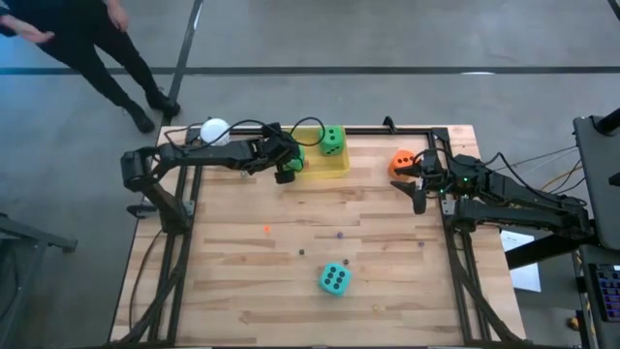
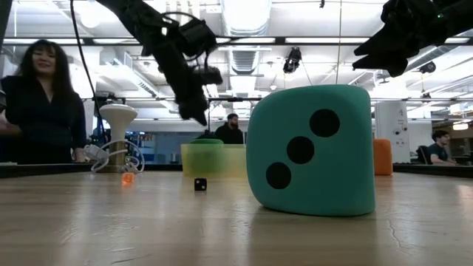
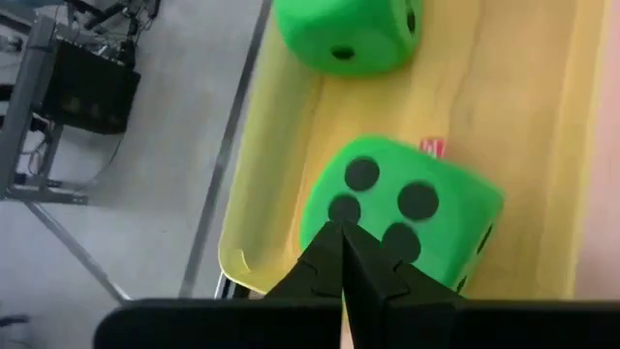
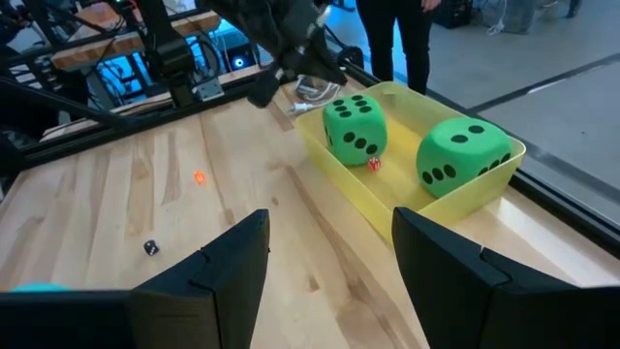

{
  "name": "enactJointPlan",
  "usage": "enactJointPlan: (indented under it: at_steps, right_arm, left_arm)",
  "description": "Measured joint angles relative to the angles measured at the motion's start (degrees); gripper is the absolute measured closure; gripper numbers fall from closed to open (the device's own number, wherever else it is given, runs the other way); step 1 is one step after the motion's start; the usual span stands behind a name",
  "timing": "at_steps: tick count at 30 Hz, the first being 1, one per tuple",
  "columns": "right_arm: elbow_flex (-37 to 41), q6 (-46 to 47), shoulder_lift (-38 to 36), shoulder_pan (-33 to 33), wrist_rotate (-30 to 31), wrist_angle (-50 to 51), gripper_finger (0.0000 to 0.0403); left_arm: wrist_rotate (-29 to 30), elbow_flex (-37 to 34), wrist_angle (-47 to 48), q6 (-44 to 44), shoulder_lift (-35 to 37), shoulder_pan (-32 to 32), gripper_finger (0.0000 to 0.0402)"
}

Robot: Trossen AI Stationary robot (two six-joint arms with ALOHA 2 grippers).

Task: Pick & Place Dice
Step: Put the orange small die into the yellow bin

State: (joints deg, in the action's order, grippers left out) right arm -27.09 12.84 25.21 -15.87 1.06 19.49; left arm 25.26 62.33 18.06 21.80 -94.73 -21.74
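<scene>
Two bright green dice [image 4: 354,131] [image 4: 463,150] sit inside a yellow tray [image 1: 339,167] at the table's far edge. My left gripper [image 3: 341,237] hovers shut just above the nearer green die [image 3: 407,208], at the tray's left end [image 1: 286,167]. An orange die [image 1: 402,161] rests on the table by the far right. My right gripper [image 4: 329,262] is open beside it [image 1: 418,182], pointing toward the tray with nothing between its fingers. A teal die [image 1: 334,279] stands on the table's near middle and fills the low view [image 2: 310,151].
A white ball [image 1: 214,130] sits on a stand at the far left corner. Small orange [image 1: 266,230] and dark [image 1: 300,252] bits lie scattered on the wood. A person [image 2: 41,103] stands beyond the far left edge. A black frame rail [image 1: 407,130] edges the table.
</scene>
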Motion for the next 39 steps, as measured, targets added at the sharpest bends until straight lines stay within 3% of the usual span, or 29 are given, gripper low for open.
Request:
enactJointPlan:
  at_steps: [6,12,15,21,32,39]
  right_arm:
    - [0.0,-0.2,0.0,0.0,0.0,0.1,0.0188]
    - [0.1,-0.4,0.1,0.0,0.0,1.4,0.0188]
    - [0.3,0.0,0.2,0.0,0.0,1.5,0.0188]
    - [0.5,0.5,1.6,0.0,0.0,1.4,0.0188]
    - [0.5,1.8,10.8,0.0,-2.3,-3.0,0.0188]
    - [-0.2,1.7,19.5,0.1,-4.6,-9.9,0.0188]
  left_arm:
    - [-6.2,2.0,5.5,-2.9,5.0,2.0,0.0371]
    - [-24.8,1.4,11.4,-10.5,11.2,5.3,0.0313]
    - [-30.1,0.1,15.9,-13.1,12.4,8.6,0.0293]
    - [-30.5,-3.1,25.8,-16.6,12.5,15.6,0.0264]
    - [-30.4,-12.7,24.2,-22.3,12.5,20.6,0.0205]
    - [-29.3,-16.7,16.7,-21.5,12.5,20.6,0.0196]
